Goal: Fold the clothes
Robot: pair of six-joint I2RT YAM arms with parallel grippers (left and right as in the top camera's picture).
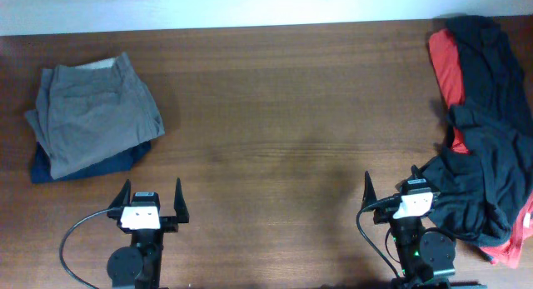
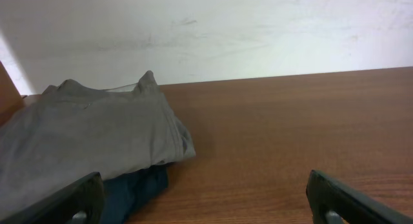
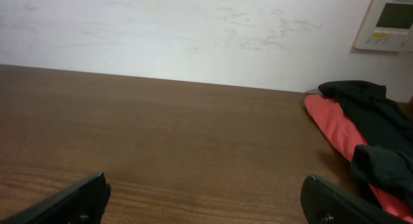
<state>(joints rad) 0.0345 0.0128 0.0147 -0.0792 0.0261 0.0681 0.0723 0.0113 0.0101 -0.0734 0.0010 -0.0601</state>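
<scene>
Brown wooden table (image 1: pixel 275 114). Soft dark charcoal trousers (image 1: pixel 491 172) lie crumpled and unfolded along the right edge, from the far corner toward the near one, tangled with a red garment (image 1: pixel 443 56). Folded grey-khaki trousers (image 1: pixel 92 114) sit on a folded navy garment (image 1: pixel 125 160) near the left edge. Left gripper (image 1: pixel 151 193) at the near edge, fingers spread wide, holding nothing. Right gripper (image 1: pixel 391 187) likewise spread and empty, just beside the dark heap.

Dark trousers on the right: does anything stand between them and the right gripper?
Nothing visible does. The trousers lie heaped just beside the right gripper, whose jaws are open. A red garment is mixed into the heap, beyond the gripper's path.
</scene>
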